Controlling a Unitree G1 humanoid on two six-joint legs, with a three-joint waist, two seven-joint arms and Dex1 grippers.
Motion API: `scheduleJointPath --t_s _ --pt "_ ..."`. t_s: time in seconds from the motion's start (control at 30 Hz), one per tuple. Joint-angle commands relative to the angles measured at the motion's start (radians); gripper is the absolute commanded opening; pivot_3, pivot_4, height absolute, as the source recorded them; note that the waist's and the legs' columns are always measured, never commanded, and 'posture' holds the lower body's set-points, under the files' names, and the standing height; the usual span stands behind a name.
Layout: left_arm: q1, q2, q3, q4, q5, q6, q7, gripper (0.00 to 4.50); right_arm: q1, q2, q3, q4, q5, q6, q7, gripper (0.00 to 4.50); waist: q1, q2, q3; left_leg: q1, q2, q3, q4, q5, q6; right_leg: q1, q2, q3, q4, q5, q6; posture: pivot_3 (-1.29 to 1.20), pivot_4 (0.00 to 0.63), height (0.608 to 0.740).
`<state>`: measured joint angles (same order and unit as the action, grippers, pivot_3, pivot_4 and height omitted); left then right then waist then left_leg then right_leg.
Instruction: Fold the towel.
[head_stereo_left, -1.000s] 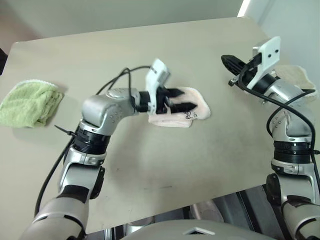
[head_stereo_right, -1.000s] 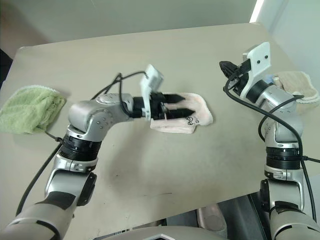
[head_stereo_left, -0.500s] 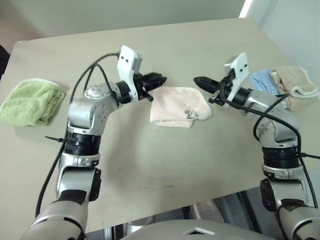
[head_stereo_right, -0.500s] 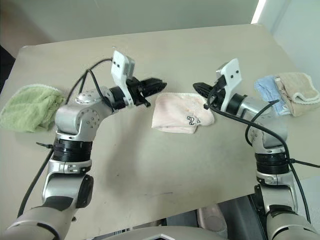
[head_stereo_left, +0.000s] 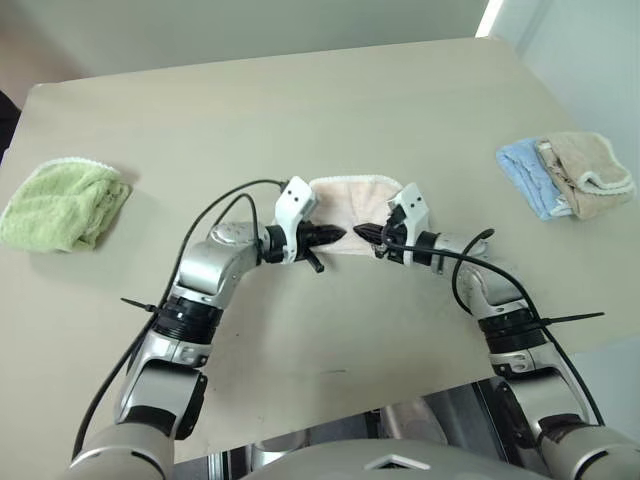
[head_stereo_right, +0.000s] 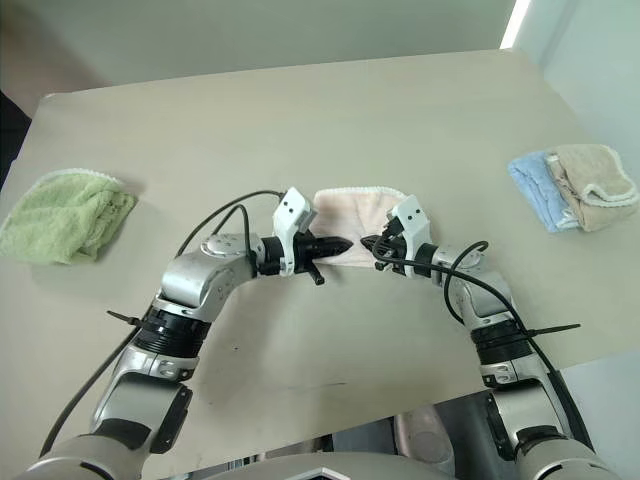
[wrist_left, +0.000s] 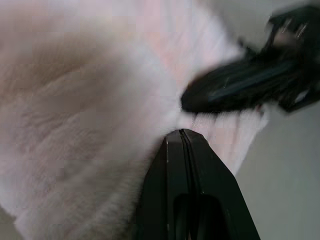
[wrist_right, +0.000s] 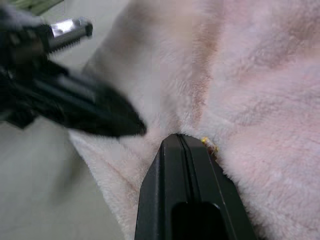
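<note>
Over the towel (head_stereo_left: 350, 195), left gripper (head_stereo_left: 338, 235) and right gripper (head_stereo_left: 363, 234), tips apparently nearly touching.

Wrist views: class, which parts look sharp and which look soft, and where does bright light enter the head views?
Left wrist view: the left hand is crisp, while the towel and the right hand are soft. Right wrist view: the right hand's own tip is sharp and the left hand is blurred. Eye views: a bright strip glares at the top right corner.
</note>
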<state>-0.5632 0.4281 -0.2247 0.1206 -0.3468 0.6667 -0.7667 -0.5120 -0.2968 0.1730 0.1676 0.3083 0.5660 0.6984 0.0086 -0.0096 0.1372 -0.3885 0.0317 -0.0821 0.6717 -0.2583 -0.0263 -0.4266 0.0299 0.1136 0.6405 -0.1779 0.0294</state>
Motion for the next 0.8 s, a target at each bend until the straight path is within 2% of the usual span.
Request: scheduleJointPath --t_s 0.03,0.1,0.2,0.27,0.33,0.4,0.53,0.63,0.8 --pt "0.018 0.010 -0.021 0.017 0.043 -0.021 -0.014 0.02 0.020 -0.006 -0.010 0.046 -0.032 -0.004 -0.021 0.00 -0.001 0.000 0.000 0.002 0.000 0.000 0.000 -0.001 0.001 0.003 0.000 0.000 0.000 -0.003 -0.004 0.00 0.150 0.740" --pt "0.022 -0.004 0.012 0.009 0.023 -0.015 -0.010 0.02 0.022 -0.014 -0.028 0.004 -0.021 -0.014 -0.023 0.00 0.000 0.000 0.000 0.005 0.000 0.000 0.000 -0.002 0.003 0.006 0.000 0.000 0.000 -0.005 -0.008 0.00 0.150 0.740" --pt "0.006 -0.067 0.158 -0.027 -0.099 0.012 0.019 0.02 0.019 -0.033 -0.063 -0.089 0.009 -0.022 -0.012 0.00 0.002 0.000 0.000 0.005 -0.001 0.001 0.000 -0.002 0.003 0.007 -0.001 0.000 0.000 -0.005 -0.008 0.00 0.150 0.740" --pt "0.002 -0.088 0.207 -0.045 -0.140 0.030 0.026 0.02 0.019 -0.039 -0.072 -0.116 0.016 -0.022 -0.010 0.00 0.003 0.000 0.000 0.003 -0.002 0.001 0.000 -0.002 0.003 0.005 -0.001 0.000 -0.001 -0.005 -0.008 0.00 0.150 0.740" --pt "-0.027 -0.116 0.339 -0.085 -0.250 0.084 0.084 0.02 0.007 -0.063 -0.112 -0.190 0.032 -0.025 -0.014 0.00 0.002 0.000 0.000 0.002 -0.001 0.002 0.000 -0.002 0.003 0.004 -0.001 0.000 -0.001 -0.005 -0.008 0.00 0.150 0.740" --pt "-0.048 -0.124 0.436 -0.113 -0.330 0.131 0.137 0.02 -0.005 -0.083 -0.150 -0.249 0.055 -0.015 -0.013 0.00 0.002 0.000 0.000 0.000 -0.001 0.003 0.000 -0.001 0.002 0.001 -0.001 0.000 0.000 -0.005 -0.008 0.00 0.150 0.740" --pt "-0.045 -0.093 0.525 -0.144 -0.421 0.231 0.192 0.02 -0.027 -0.125 -0.191 -0.325 0.093 0.025 0.000 0.00 -0.001 0.000 0.000 0.000 0.000 0.004 -0.001 0.001 -0.001 0.000 0.000 0.001 -0.001 -0.002 -0.001 0.00 0.150 0.740" --pt "-0.044 -0.069 0.544 -0.124 -0.444 0.317 0.250 0.61 -0.042 -0.156 -0.207 -0.337 0.120 0.045 0.021 0.59 -0.001 0.000 0.000 0.001 0.000 0.004 -0.003 0.001 -0.002 0.000 0.000 0.001 -0.001 -0.002 0.000 0.00 0.150 0.740" --pt "-0.030 -0.051 0.529 -0.103 -0.465 0.432 0.278 2.28 -0.059 -0.177 -0.203 -0.308 0.110 0.027 0.032 2.23 0.002 0.000 0.000 0.000 0.000 0.004 -0.003 0.001 -0.002 0.000 0.000 0.001 -0.002 -0.002 0.000 0.00 0.150 0.740"
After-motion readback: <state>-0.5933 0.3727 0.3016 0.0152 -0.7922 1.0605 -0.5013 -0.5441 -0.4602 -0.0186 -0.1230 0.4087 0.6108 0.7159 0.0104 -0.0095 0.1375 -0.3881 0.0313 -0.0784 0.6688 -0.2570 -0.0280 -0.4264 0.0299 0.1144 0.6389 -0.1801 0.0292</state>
